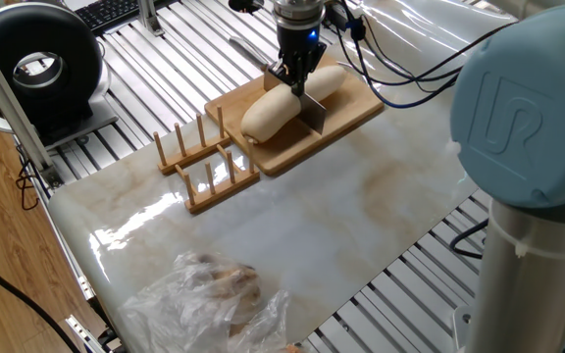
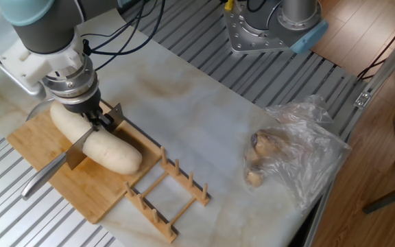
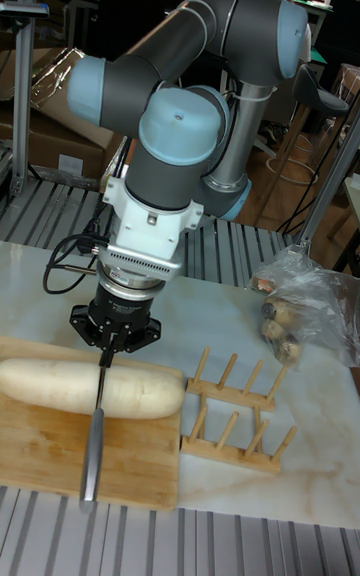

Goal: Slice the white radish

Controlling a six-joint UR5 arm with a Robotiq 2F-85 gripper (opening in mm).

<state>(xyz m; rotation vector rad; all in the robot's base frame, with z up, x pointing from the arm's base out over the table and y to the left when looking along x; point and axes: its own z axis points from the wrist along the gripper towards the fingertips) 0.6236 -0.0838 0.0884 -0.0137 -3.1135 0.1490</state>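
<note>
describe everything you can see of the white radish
The white radish is a long, thick, smooth cream-white root with rounded ends, lying flat along the wooden cutting board. A knife held by the gripper stands across its middle, blade sunk into it, so it looks cut or nearly cut in two; whether the halves are fully parted cannot be told. Nothing else touches it.

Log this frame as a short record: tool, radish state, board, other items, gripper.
tool: steel-bladed knife held by the gripper, blade set across the radish, handle sticking out past the board edge
radish: long cream-white radish lying on the board, blade near its middle; whether it is cut through cannot be told
board: wooden cutting board
other items: wooden peg rack beside the board; clear plastic bag with brownish contents apart
gripper: fingers shut on the knife
</note>
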